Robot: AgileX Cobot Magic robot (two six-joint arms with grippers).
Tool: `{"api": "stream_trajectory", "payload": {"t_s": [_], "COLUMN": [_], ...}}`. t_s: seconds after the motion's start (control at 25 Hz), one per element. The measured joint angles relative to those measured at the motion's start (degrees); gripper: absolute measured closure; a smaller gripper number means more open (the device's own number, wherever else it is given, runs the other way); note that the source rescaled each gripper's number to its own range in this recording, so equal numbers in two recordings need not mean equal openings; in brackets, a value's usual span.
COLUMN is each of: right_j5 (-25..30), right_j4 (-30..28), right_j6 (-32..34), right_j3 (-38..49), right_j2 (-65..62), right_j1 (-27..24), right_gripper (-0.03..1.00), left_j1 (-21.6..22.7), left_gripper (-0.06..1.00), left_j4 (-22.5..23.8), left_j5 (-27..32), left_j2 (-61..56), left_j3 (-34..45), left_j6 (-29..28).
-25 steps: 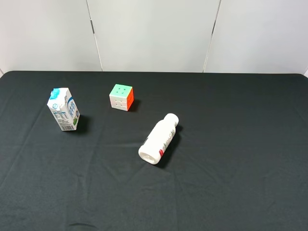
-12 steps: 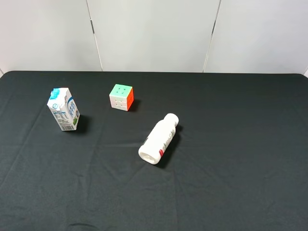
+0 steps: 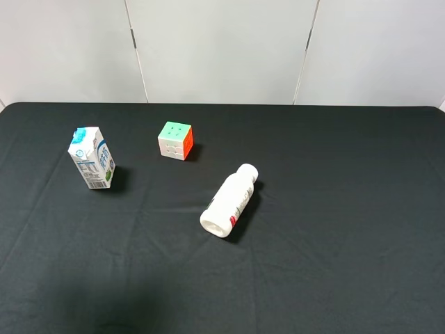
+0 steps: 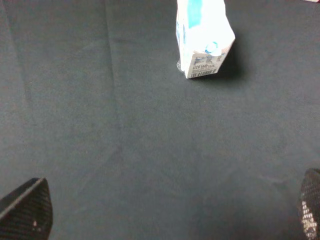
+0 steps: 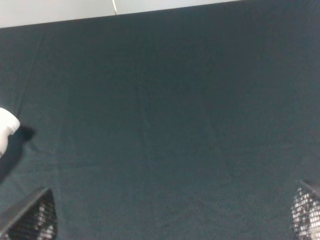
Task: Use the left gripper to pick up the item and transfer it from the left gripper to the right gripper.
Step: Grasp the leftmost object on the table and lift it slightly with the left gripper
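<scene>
Left pincer (image 4: pixel 167 210) is spread wide, holding nothing. Carton (image 4: pixel 204 42) stands upright on the tabletop (image 4: pixel 100 125), long axis vertical, ahead of it and well apart. I judge my left arm nearer.

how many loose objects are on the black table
3: a drink carton standing at the left, a puzzle cube toward the back, and a white bottle lying on its side near the middle. None looks hidden.

place: lab test bench | black-clothed table (image 3: pixel 361 264) | white panel backdrop (image 3: pixel 222 49)
</scene>
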Motion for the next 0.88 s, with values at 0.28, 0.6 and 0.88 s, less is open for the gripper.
{"api": "stream_trajectory", "payload": {"t_s": [0.28, 0.6, 0.88], "right_j5": [0.0, 0.0, 0.0], "right_j4": [0.0, 0.0, 0.0], "right_j6": [0.0, 0.0, 0.0], "right_j3": [0.0, 0.0, 0.0], "right_j2": [0.0, 0.0, 0.0], "right_j1": [0.0, 0.0, 0.0], "right_gripper": [-0.03, -0.03, -0.03], "left_j1": [0.0, -1.2, -5.6], "left_gripper": [-0.04, -0.04, -0.04], "left_j4": [0.0, 0.0, 0.0], "left_j5": [-5.0, -10.2, -12.0], "left_j2": [13.9, 25.3, 35.4], "left_j3": [-2.8, -6.3, -11.9], "left_j6": [-0.2, -2.9, -7.5]}}
